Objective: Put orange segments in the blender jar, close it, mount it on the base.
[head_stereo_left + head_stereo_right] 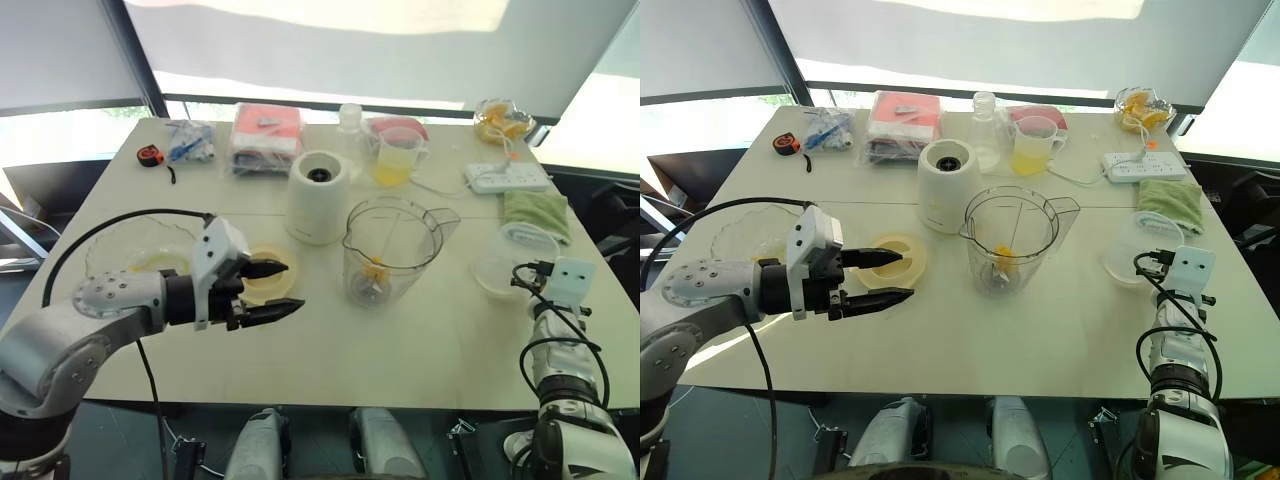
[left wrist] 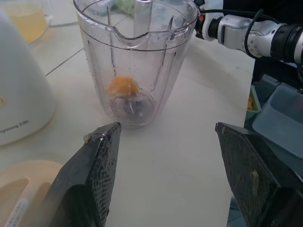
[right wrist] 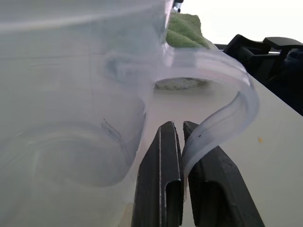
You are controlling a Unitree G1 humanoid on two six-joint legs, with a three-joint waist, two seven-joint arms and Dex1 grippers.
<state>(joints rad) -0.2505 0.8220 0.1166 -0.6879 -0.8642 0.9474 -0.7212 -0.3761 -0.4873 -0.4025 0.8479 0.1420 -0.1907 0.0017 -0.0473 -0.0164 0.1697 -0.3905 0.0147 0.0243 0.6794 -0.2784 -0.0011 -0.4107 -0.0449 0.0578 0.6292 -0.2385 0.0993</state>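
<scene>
Currently, the blender jar [image 1: 392, 250] is stood upright on the counter [image 1: 420, 340], long axis vertical, just ahead of the left fingers [image 2: 94, 165], with one orange segment [image 2: 122, 86] lying at its bottom. The left fingers are spread wide and empty. The right fingers [image 3: 161, 179] are pressed together against the handle of a clear cup [image 3: 71, 94].

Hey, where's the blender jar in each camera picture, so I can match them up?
Left eye view: the blender jar stands mid-table, just right of centre.
Right eye view: mid-table, near centre.
Left wrist view: ahead on the table, with an orange segment at its bottom.
Right wrist view: the clear vessel here is the smaller handled cup, not the jar.
Shared landmark: the cream base beside the jar.
</scene>
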